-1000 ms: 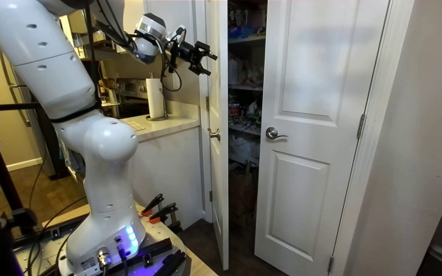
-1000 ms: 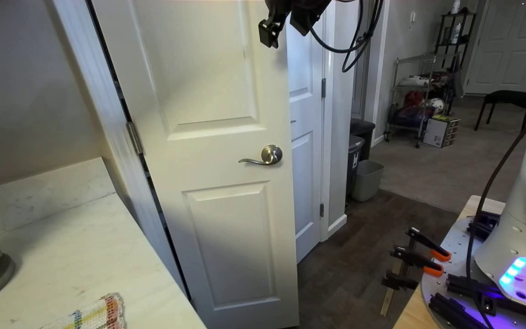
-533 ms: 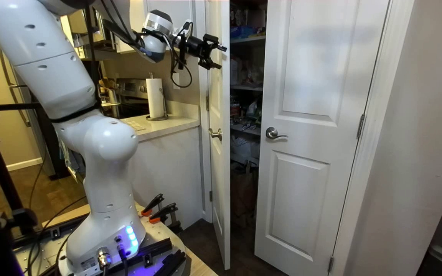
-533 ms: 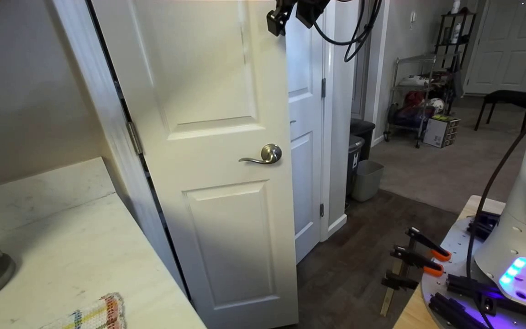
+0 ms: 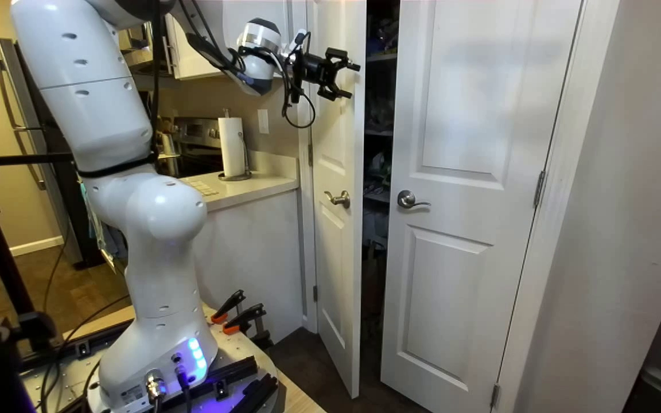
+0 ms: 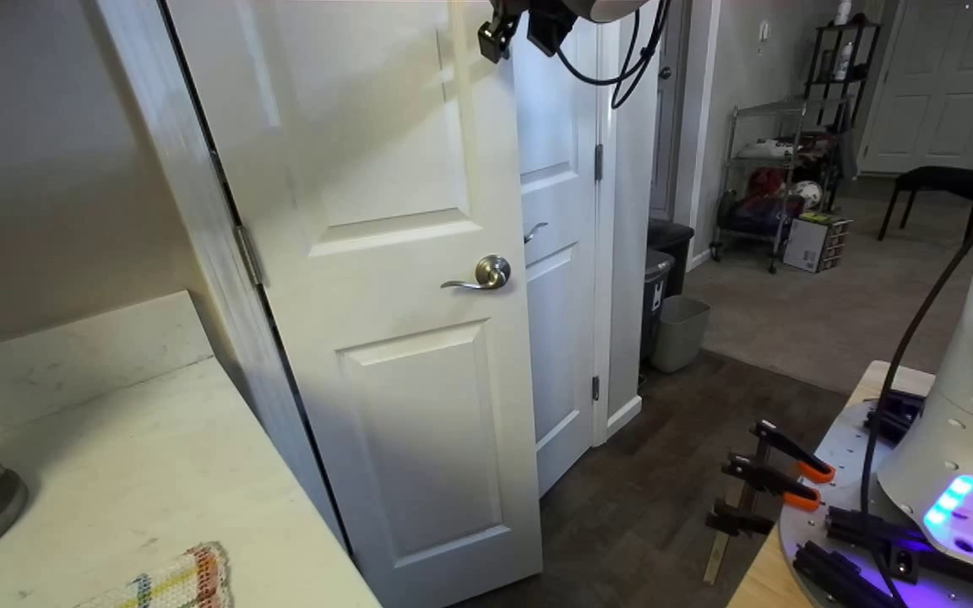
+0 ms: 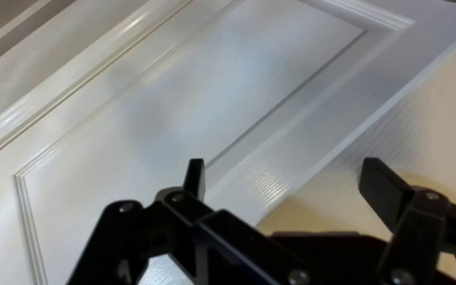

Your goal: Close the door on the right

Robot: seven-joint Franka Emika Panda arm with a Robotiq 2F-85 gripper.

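In an exterior view, the door (image 5: 336, 246), a tall white panelled leaf with hinges (image 5: 310, 155) along its left edge, stands ajar, its lever handle (image 5: 339, 199) near the right edge. A dark gap, through which shelves (image 5: 378, 133) are visible, separates this edge from the left edge of the twin leaf (image 5: 462, 201). The gripper (image 5: 350, 81) appears before the upper part of the door, close to its right edge; whether the two touch cannot be determined. The robot arm (image 5: 167, 212) rises at left, partly covering a counter (image 5: 250, 184) that bears a paper towel roll (image 5: 232, 146).

In an exterior view, the door spans the centre, its right edge overlapping the twin leaf and its lower right corner standing over the dark floor (image 6: 638, 507). The gripper, partly cropped by the top border, overlaps the upper visible stretch of that right edge.

In the wrist view, the gripper's fingers (image 7: 194, 178) are spread wide and clasp nothing. Behind them, a white panelled surface (image 7: 232, 99) extends diagonally toward the upper right corner; which leaf it belongs to cannot be told.
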